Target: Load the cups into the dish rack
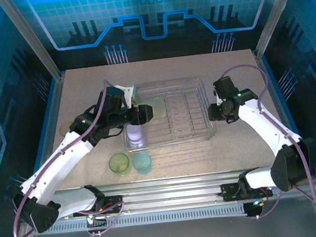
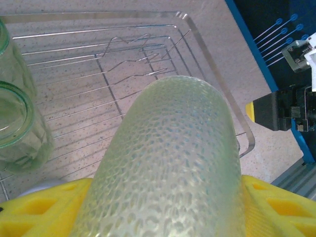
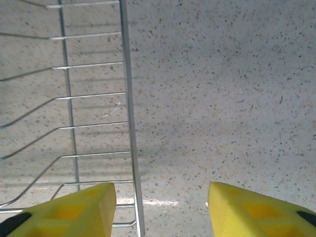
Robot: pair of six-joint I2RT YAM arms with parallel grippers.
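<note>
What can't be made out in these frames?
1. Held cup, left wrist view: near end cut off by the bottom edge.
2. Cup beside the left arm, top view: mostly covered by the arm.
3. Two clear cups, left wrist view: cut off by the left edge; count in the dish rack unclear.

Blue cast overall; tabletop [image 3: 222, 98] evenly lit, soft shadows; cup [image 2: 168, 163] blurred close to left wrist lens
</note>
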